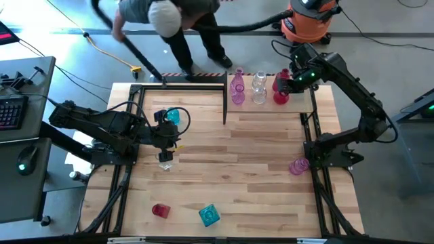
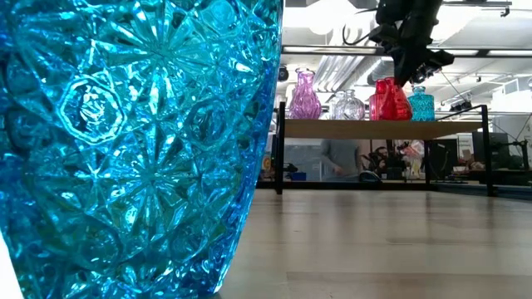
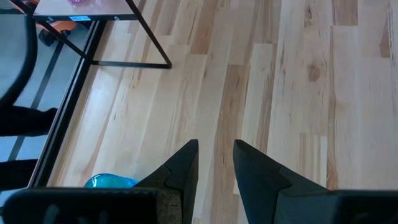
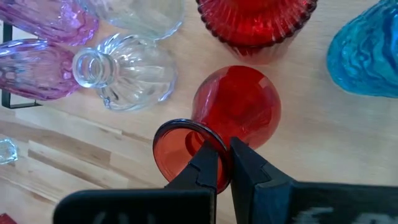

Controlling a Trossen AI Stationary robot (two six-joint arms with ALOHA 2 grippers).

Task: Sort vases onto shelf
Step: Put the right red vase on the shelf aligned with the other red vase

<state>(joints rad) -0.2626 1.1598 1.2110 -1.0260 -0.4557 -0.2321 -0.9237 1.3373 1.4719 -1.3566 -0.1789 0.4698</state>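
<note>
— Teal vase [image 2: 133, 141] fills the low view; sorted yet?
— No. Right gripper [image 4: 225, 163], pressed together, pinches a red vase's [image 4: 239, 112] rim on the shelf [image 1: 271, 108]; left gripper [image 3: 216, 163] spread, empty; several remain.

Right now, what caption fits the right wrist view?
Right gripper fingers pinch a red vase's rim on the shelf.

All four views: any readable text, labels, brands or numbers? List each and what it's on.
None readable.
Orange shop vac behind the table: no label legible in the high view.
Keyboard beside the table: keys too small to read.
Vases on the shelf, such as the red vase: only cut-glass patterns, no marks.
Teal vase close up in the low view: pattern only.
</note>
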